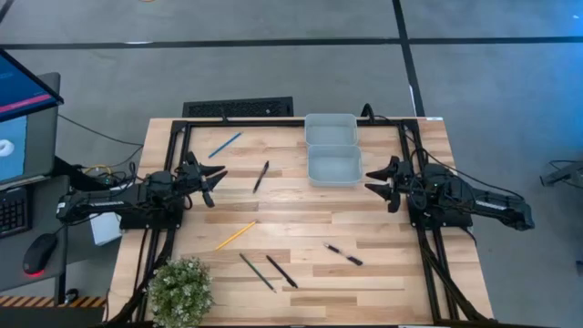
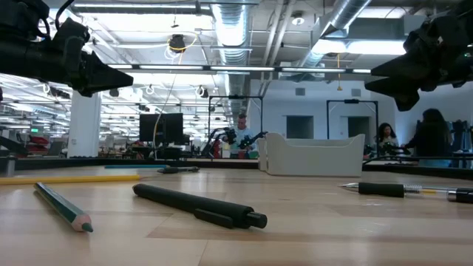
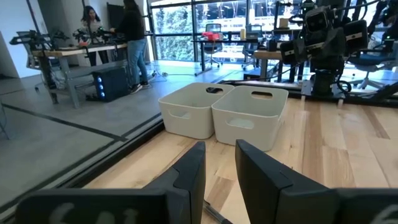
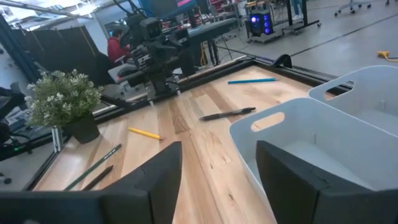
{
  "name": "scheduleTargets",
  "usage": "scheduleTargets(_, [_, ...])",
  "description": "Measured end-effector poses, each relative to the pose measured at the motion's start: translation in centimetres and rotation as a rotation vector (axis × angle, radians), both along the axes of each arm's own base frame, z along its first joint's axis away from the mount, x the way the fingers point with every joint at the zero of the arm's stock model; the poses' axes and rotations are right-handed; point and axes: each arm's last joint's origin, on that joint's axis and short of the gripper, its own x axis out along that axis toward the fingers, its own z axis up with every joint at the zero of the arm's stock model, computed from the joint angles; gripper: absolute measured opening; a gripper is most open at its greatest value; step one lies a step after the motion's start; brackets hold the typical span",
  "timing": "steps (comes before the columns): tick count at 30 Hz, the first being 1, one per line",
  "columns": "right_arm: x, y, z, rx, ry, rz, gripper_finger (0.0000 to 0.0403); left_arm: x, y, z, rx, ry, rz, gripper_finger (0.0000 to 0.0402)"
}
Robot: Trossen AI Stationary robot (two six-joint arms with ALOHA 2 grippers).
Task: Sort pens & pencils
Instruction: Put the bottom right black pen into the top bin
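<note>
- Two grippers are hovering with jaws apart: left gripper (image 1: 215, 176) by the table's (image 1: 383, 228) left edge, right gripper (image 1: 377, 179) by its right edge.
- Pens (image 1: 281, 271) and pencils (image 1: 235, 235) are lying scattered on the table, mostly toward the front edge.

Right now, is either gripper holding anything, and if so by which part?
Nothing is held: the left gripper and right gripper are both open and empty above the table.
</note>
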Motion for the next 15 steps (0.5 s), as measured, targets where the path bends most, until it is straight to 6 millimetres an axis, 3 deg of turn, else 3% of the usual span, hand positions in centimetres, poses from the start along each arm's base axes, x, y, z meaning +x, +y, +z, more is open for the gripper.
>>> scheduleTargets(15, [0.1, 0.0, 1.2, -0.019, -0.125, -0.003, 0.0274, 0.0, 0.0, 0.0, -0.015, -0.007, -0.001, 0.0078])
